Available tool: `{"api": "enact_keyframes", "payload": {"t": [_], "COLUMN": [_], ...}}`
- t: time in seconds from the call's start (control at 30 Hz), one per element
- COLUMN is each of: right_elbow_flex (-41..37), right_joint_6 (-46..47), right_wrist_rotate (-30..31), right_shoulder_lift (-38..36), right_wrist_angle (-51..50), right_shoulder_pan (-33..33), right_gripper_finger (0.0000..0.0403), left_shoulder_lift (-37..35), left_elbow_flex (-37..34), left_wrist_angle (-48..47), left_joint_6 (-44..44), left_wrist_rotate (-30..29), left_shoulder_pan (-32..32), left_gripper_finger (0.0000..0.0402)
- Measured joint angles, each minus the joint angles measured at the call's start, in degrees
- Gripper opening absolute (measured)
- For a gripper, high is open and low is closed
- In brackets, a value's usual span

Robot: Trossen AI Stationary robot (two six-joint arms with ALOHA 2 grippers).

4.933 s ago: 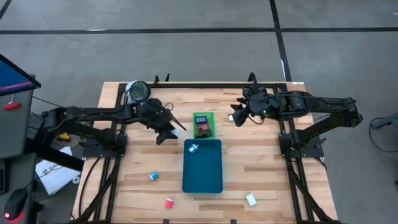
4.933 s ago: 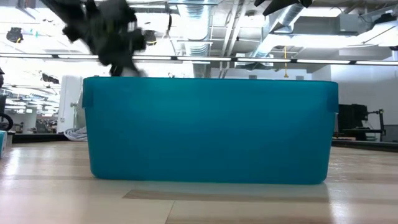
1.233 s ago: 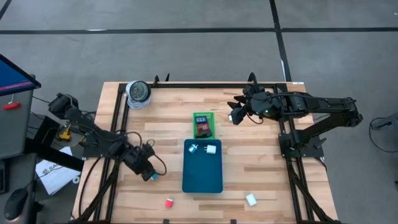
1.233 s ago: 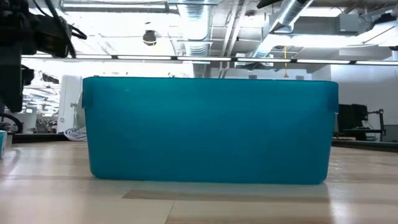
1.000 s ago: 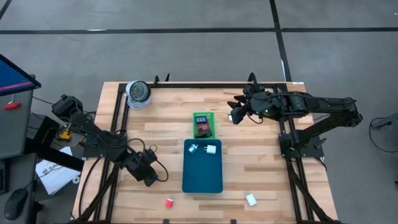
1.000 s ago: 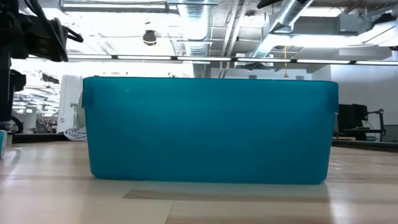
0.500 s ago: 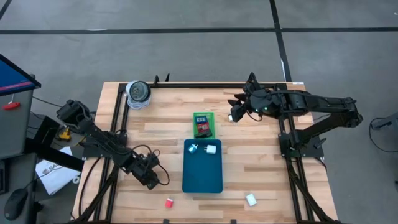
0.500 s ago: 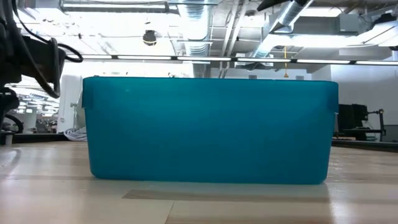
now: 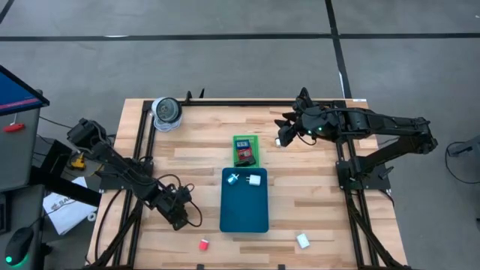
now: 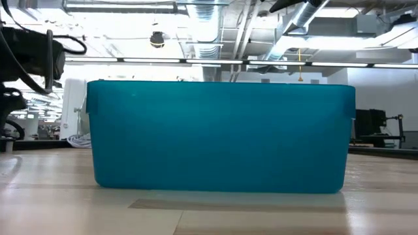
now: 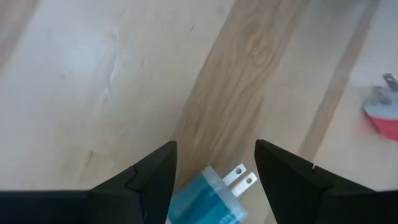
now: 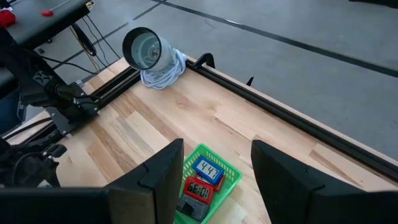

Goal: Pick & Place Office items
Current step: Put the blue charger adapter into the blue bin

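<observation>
My left gripper (image 9: 180,217) hangs low over the table's near left part, pointing steeply down. It is open, and its fingers (image 11: 158,177) stand on either side of a small blue plug-like office item (image 11: 202,202) with two silvery prongs (image 11: 242,177), which lies flat on the wood. A red item (image 11: 380,118) lies close by. The teal tray (image 9: 244,210) holds a blue-white item (image 9: 234,178) and a white one (image 9: 255,181). My right gripper (image 9: 283,139) waits high at the far right, open with nothing between its fingers (image 12: 214,186).
A small green tray (image 9: 245,151) with a red and a blue clock-like piece stands just beyond the teal tray. A red item (image 9: 203,244) and a white item (image 9: 303,240) lie near the front edge. A silvery round lamp-like object with white cord (image 9: 166,112) sits at the far left corner.
My left gripper has sunk toward the table and a little toward the near edge, rolling its wrist as it went. It now covers the blue item in the high view. My right arm has kept still.
</observation>
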Motion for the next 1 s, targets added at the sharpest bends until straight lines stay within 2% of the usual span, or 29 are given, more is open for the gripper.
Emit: {"api": "enact_keyframes", "payload": {"t": [0.23,0.53,0.7,1.0], "right_elbow_flex": [0.0,0.0,0.0,0.0], "right_joint_6": [-0.14,0.05,1.29,1.98], "right_wrist_rotate": [-0.48,-0.8,-0.7,-0.28], "right_shoulder_lift": [0.0,0.0,0.0,0.0], "right_wrist_angle": [0.17,0.19,0.02,-0.28], "right_shoulder_pan": [0.0,0.22,1.27,1.99], "right_gripper_finger": [0.0182,0.0182,0.0182,0.0182], "left_shoulder_lift": [-6.4,-10.52,-9.84,-9.22], "left_elbow_flex": [0.0,0.0,0.0,0.0], "left_wrist_angle": [-3.33,-6.75,-6.43,-4.46], "left_joint_6": [14.01,34.18,35.45,34.13], "left_wrist_rotate": [-0.33,-0.47,-0.05,1.11], "left_shoulder_pan": [0.55,-1.06,-2.55,-5.68], "left_gripper_finger": [0.0224,0.0304,0.0327,0.0317]}}
